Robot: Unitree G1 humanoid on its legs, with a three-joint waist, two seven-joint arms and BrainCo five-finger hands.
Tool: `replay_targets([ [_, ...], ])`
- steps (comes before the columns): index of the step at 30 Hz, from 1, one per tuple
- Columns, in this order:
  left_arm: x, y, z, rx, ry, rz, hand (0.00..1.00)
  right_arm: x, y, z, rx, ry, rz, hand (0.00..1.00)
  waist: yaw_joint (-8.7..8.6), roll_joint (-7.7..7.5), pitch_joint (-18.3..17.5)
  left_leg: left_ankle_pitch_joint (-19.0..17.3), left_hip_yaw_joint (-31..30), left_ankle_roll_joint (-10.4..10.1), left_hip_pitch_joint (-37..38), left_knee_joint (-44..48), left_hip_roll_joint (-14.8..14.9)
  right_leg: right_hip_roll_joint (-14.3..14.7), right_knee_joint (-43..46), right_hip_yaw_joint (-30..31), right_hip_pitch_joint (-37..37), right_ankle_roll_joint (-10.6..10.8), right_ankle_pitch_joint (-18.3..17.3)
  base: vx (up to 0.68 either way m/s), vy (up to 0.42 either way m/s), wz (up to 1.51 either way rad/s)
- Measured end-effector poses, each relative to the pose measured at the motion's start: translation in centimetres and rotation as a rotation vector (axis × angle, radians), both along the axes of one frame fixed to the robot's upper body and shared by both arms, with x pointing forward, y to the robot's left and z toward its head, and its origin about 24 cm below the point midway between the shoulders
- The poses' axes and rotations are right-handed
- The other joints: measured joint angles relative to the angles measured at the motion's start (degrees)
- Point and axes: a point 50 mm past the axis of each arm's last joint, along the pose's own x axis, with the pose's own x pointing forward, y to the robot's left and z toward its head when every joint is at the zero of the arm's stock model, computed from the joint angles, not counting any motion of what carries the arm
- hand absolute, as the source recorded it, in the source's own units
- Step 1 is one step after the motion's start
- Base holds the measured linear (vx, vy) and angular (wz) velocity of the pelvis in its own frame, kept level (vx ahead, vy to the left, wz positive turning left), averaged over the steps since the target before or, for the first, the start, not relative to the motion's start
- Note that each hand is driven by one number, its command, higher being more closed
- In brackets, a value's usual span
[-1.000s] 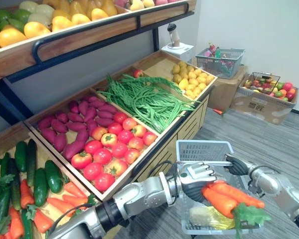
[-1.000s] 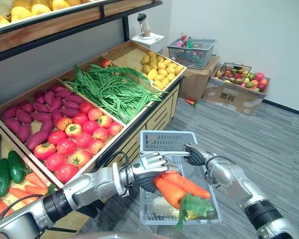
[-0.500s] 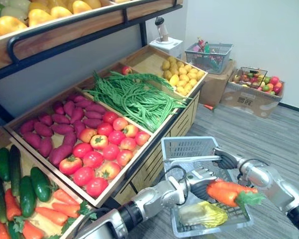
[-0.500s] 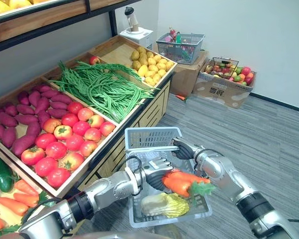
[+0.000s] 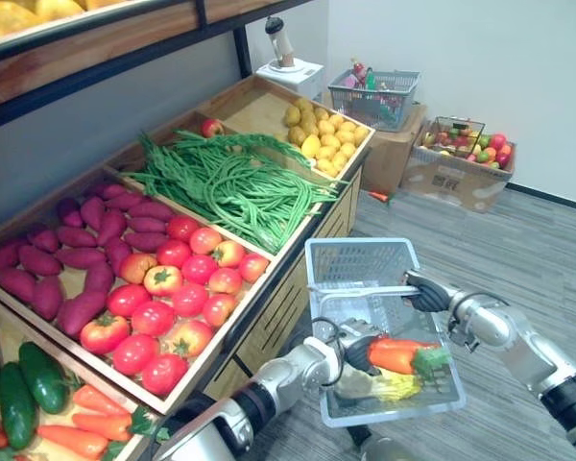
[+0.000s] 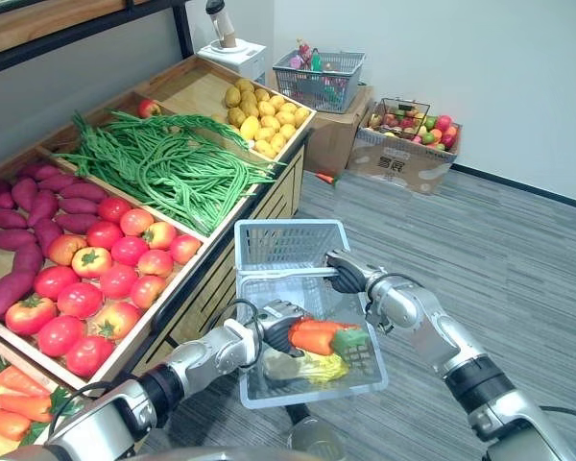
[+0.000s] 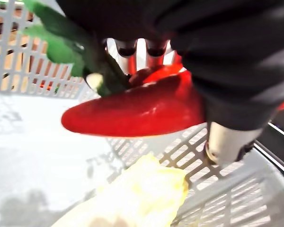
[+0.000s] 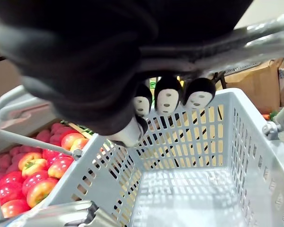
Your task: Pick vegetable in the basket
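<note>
the left hand [image 5: 358, 353] has its fingers curled round two orange carrots [image 5: 396, 355], green tops pointing away from the palm. it holds the carrots low inside the grey basket [image 5: 355, 261], just above a pale yellow leafy vegetable [image 5: 392, 387] lying on the basket's floor. the right hand [image 5: 425, 291] is wrapped round the basket's handle [image 5: 360, 289], with the tomatoes [image 5: 178, 298] off to the robot's left.
</note>
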Motion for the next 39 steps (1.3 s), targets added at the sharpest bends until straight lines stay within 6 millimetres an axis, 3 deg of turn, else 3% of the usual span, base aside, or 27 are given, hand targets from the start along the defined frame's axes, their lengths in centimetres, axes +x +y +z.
replay_targets([
  [11, 0.4, 0.1, -0.5, 0.029, 0.005, 0.044, 0.00, 0.1, -0.3, -0.3, -0.004, 0.013, -0.012, 1.00, -0.04, 0.05, 0.8, 0.2, 0.4, -0.2, -0.1, -0.9, -0.6, -0.1, 0.0, 0.5, -0.5, 0.0, 0.0, 0.00, 0.002, -0.01],
  [17, 0.5, -0.5, 0.2, 0.005, -0.016, 0.029, 0.00, 0.2, -0.4, -0.8, 0.008, 0.032, -0.039, 1.00, -0.08, 0.00, 1.3, 0.9, -2.4, 0.3, -1.0, -2.0, -1.4, -1.4, 0.0, -1.6, -0.2, 0.1, 0.0, -0.02, -0.005, 0.21],
  [23, -1.2, -4.1, 5.3, -0.233, -0.123, -0.118, 0.00, -0.5, -1.4, -2.3, 0.099, 0.069, -0.148, 1.00, 1.66, -0.13, 1.4, 1.6, -7.6, 1.1, -2.1, -2.3, -1.4, -3.3, 0.0, -6.5, 1.7, 0.0, 0.0, -0.04, -0.029, 0.44],
  [27, -4.9, -4.7, 8.4, -0.438, -0.092, -0.270, 0.00, -1.5, -3.1, -4.6, 0.152, 0.107, -0.296, 1.00, 3.08, -0.35, 1.4, 2.1, -11.8, 1.7, -3.2, -2.7, -1.4, -4.5, 0.0, -10.3, 3.4, 0.0, 0.0, -0.05, -0.026, 0.48],
  [31, -6.7, -3.0, 11.4, -0.541, -0.090, -0.369, 0.00, -3.4, -6.1, -8.3, 0.183, 0.219, -0.534, 1.00, 5.24, -0.44, 1.3, 3.2, -16.6, 2.5, -4.5, -3.4, -1.8, -6.0, -0.1, -14.8, 5.0, -0.1, -0.1, -0.03, -0.022, 0.65],
  [34, -7.7, -0.6, 13.3, -0.621, -0.058, -0.386, 0.00, -6.1, -8.8, -11.6, 0.186, 0.338, -0.749, 1.00, 6.56, -0.64, 0.8, 5.5, -22.1, 3.3, -5.9, -6.0, -3.3, -7.8, -0.2, -19.8, 6.2, -0.3, -0.2, -0.02, -0.019, 0.92],
  [39, -6.6, 5.1, 15.9, -0.815, -0.126, -0.123, 0.00, -11.8, -12.7, -16.2, 0.256, 0.515, -1.133, 1.00, 7.93, -1.73, -0.1, 10.5, -32.4, 4.9, -8.5, -11.8, -7.0, -10.9, -2.5, -28.6, 8.9, -1.0, -0.7, -0.02, -0.016, 0.97],
])
